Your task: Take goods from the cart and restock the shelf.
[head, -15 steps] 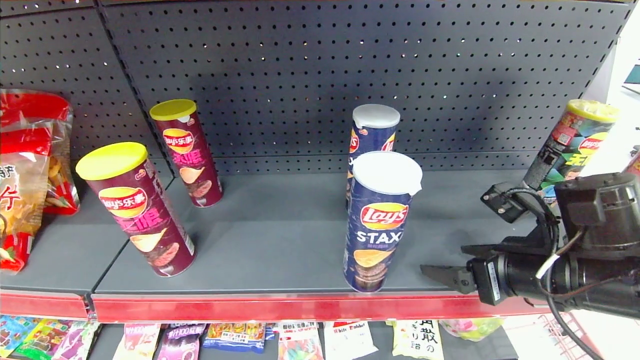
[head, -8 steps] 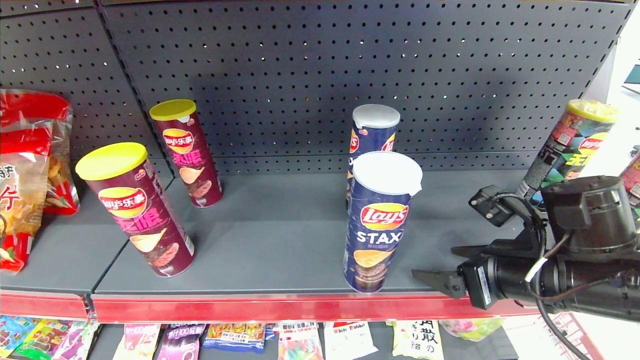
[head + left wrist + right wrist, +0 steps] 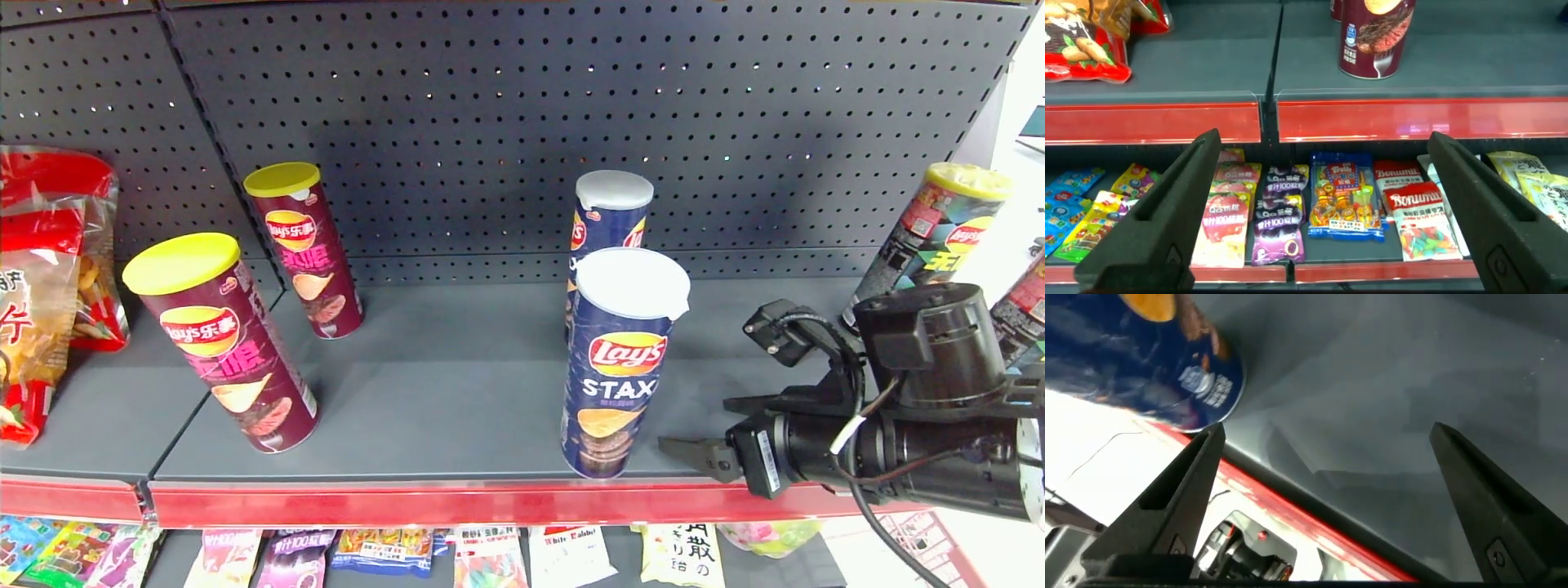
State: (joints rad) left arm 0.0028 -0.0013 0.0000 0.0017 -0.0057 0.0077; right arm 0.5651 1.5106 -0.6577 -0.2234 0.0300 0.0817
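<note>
- The right hand [image 3: 698,426] hangs level at the front lip of the shelf [image 3: 457,384], its black tapered fingers spread wide and empty. I judge it is set for a sideways approach.
- At its 9 o'clock, near the fingertips but apart, the blue can [image 3: 620,359] stands upright at the red edge strip. It is a glossy cylinder with a white plastic lid.
- The second blue can [image 3: 611,214] stands at that one's 12 o'clock, likely forming a row.
- Farther toward 9 o'clock, the near maroon can [image 3: 237,359] and the far maroon can [image 3: 309,253] carry yellow lids on the matte grey metal.
- The left hand [image 3: 1324,139] is likewise spread and empty, facing the crinkly packets [image 3: 1343,200] beneath.
</note>
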